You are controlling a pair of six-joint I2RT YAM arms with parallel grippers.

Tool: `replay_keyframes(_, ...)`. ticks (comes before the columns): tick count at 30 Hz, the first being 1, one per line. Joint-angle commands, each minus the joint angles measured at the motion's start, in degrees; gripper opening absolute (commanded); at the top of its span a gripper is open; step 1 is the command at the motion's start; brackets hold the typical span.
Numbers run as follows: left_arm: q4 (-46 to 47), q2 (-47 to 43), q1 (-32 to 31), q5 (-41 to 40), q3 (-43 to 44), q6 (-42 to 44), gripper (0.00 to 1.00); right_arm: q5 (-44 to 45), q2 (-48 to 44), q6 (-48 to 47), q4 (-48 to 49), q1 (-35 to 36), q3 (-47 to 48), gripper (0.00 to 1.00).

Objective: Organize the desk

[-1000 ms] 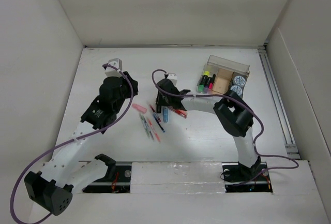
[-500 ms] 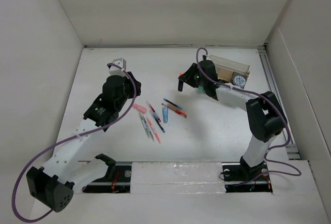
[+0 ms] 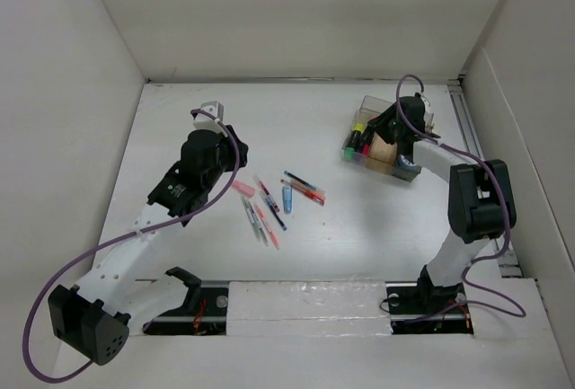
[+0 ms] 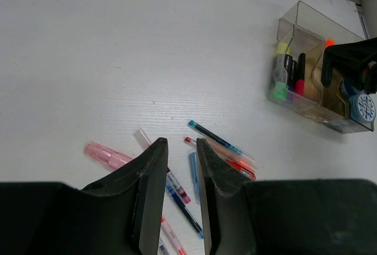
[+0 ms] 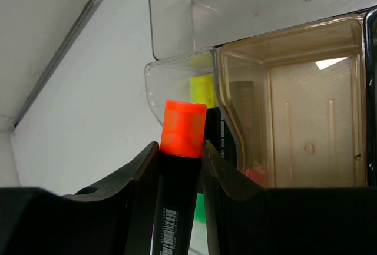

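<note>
Right pincer [image 5: 179,147] carried marker [image 5: 184,126], seemingly over organizer [image 5: 253,7]

We saw the desk [image 4: 118,43] as matt white, with fine streaks like a painted wood grain. The organizer [image 5: 283,7] was clear plastic with a light brown tint. It was glossy and gave bright reflections on its walls. The marker [image 5: 175,208] had a smooth black body with a slight shine, and its orange cap was smooth plastic too. The fingers of the right gripper [image 5: 181,149] and of the left gripper [image 4: 179,146] looked like matt black plastic, a little rough. The pens [image 4: 215,140] were thin plastic; the pink pen [image 4: 106,154] was translucent.
</note>
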Motion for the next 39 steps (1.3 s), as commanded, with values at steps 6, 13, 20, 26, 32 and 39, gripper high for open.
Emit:
replay_keyframes(6, 2.23, -0.18, 0.17, -0.03, 2.26, 0.96, 0.23, 1.28, 2.34, -1.14, -2.43, 0.34, 6.08, 0.35)
replay_keyframes(13, 2.23, -0.35, 0.17, -0.04, 2.26, 0.96, 0.23, 1.55, 0.41, -1.49, -2.0, 2.98, 5.2, 0.49)
replay_keyframes(20, 2.23, 0.18, 0.17, 0.4, 2.35, 0.87, 0.23, -0.02, -3.55, -3.07, 1.43, 12.1, 2.04, 0.27)
replay_keyframes(26, 2.14, 0.09, 0.17, 0.58, 2.35, 0.61, 0.23, 1.46, -1.1, -5.18, 3.27, 25.37, 2.3, 0.0)
replay_keyframes(32, 1.96, -1.13, 0.17, 0.23, 2.35, 0.61, 0.22, 0.41, 2.96, -7.73, 5.12, 33.54, 4.32, 0.0)
replay_keyframes(39, 1.61, -4.39, 0.17, -3.1, 2.26, -0.27, 0.06, -4.07, 7.34, -13.0, 4.87, 40.49, 8.18, 0.53)
